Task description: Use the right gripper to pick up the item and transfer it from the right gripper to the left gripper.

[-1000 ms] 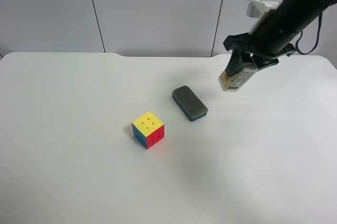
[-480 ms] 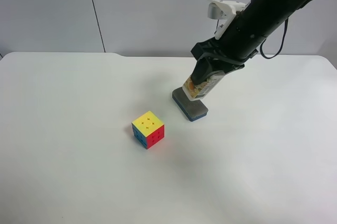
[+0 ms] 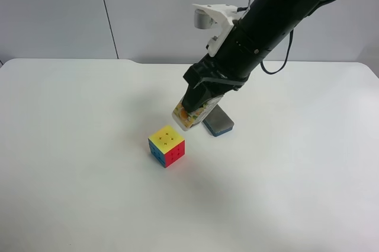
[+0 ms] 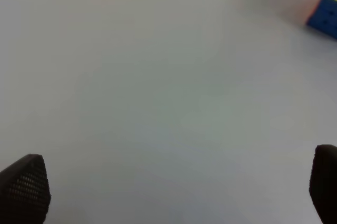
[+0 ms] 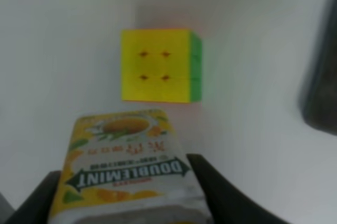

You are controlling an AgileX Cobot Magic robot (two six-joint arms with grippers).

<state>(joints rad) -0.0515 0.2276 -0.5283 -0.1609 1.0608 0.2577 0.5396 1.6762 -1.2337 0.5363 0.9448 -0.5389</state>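
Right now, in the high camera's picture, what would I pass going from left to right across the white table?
multicoloured puzzle cube → small drink carton, up off the table → dark grey eraser block

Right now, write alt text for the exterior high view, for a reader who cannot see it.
A black robot arm reaches in from the upper right, the fingers of its right gripper shut on a small white carton with orange fruit print, held close to a multicoloured puzzle cube. A dark grey eraser block lies beside them on the white table.
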